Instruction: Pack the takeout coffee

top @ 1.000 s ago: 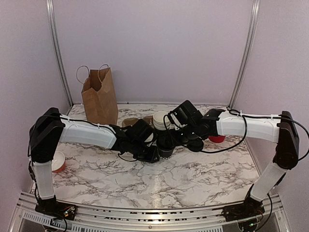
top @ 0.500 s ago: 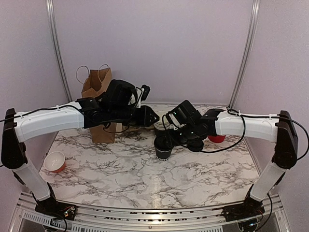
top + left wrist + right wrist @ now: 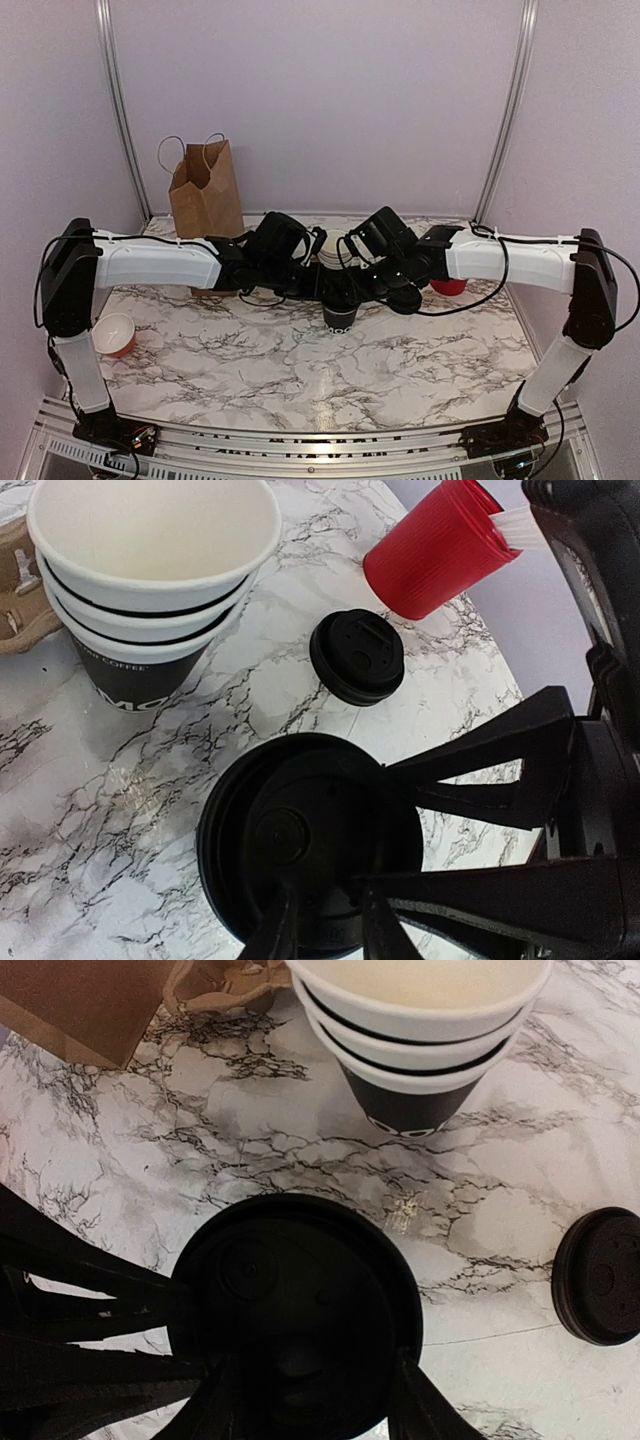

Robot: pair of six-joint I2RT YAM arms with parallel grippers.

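The takeout coffee (image 3: 340, 318), a black cup with a black lid, stands upright at the table's middle. The lid shows in the lower middle of the left wrist view (image 3: 300, 830) and the right wrist view (image 3: 300, 1300). My right gripper (image 3: 354, 290) comes from the right; its jaws (image 3: 315, 1390) stand part open over the lid. Its fingers (image 3: 480, 750) show in the left wrist view. My left gripper (image 3: 316, 287) reaches in from the left. Its jaws (image 3: 325, 900) stand a narrow gap apart over the lid's near edge, holding nothing.
A brown paper bag (image 3: 207, 198) stands open at the back left. A stack of white-rimmed cups (image 3: 150, 570) and a cardboard carrier (image 3: 268, 253) sit just behind the coffee. A loose black lid (image 3: 357, 657) and a red cup (image 3: 440, 545) lie to the right. A small cup (image 3: 115, 333) is far left.
My left arm rose toward the bag half a second ago and has come back down to the coffee's lid. The right gripper and the cup have stayed put.
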